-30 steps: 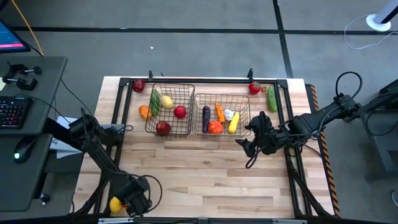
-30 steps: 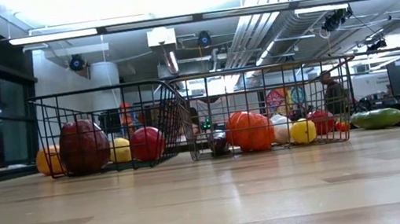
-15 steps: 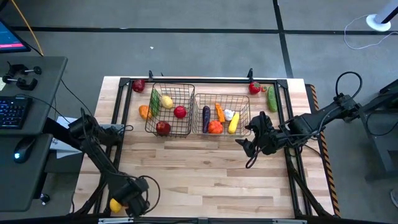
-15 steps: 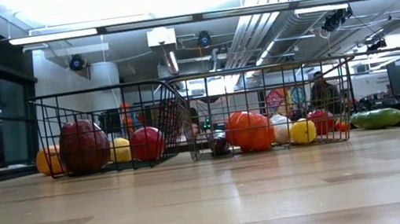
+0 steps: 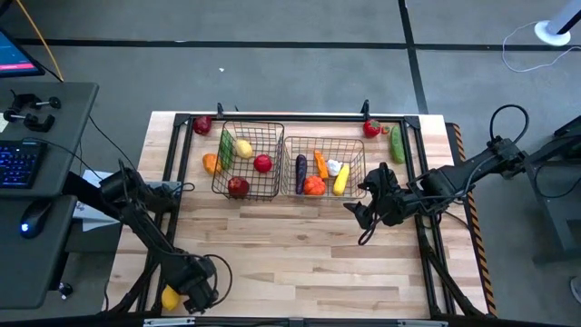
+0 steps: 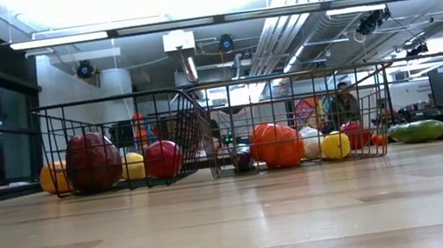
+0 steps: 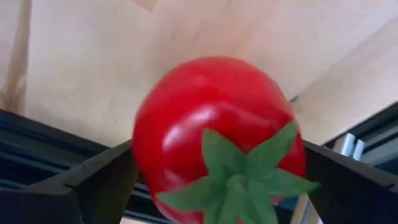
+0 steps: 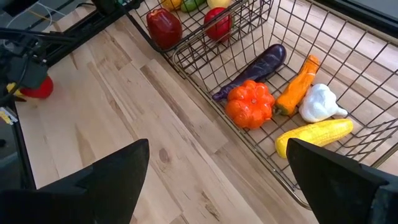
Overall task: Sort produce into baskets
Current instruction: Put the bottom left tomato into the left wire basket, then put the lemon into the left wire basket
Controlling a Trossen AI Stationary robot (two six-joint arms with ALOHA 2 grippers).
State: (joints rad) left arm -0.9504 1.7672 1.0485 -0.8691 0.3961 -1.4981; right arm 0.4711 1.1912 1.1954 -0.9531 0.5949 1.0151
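Note:
My left gripper (image 5: 192,289) is at the table's near left corner, open around a red toy tomato (image 7: 214,134) with a green calyx. The tomato also shows in the right wrist view (image 8: 37,87). My right gripper (image 5: 361,214) is open and empty above the table, just to the near right of the wider basket (image 5: 354,186). That basket holds an eggplant (image 8: 252,70), a pumpkin (image 8: 250,104), a carrot (image 8: 297,87), a garlic (image 8: 320,102) and a corn cob (image 8: 314,135). The narrower basket (image 5: 218,177) holds a red apple (image 5: 238,186) and other pieces. My left gripper has the tomato between its two open fingers, one on each side of its round body (image 7: 146,155). The calyx (image 7: 239,177) faces back toward the wrist. The high view hides the tomato under the gripper, so I cannot tell whether it is clear of the table.
An orange fruit (image 5: 210,163) lies left of the narrower basket. A red piece (image 5: 201,124) lies at the far left, and a red piece (image 5: 372,128) and a green cucumber (image 5: 397,143) at the far right. A yellow thing (image 5: 169,298) shows beside my left gripper. A black frame (image 5: 300,116) rims the table.

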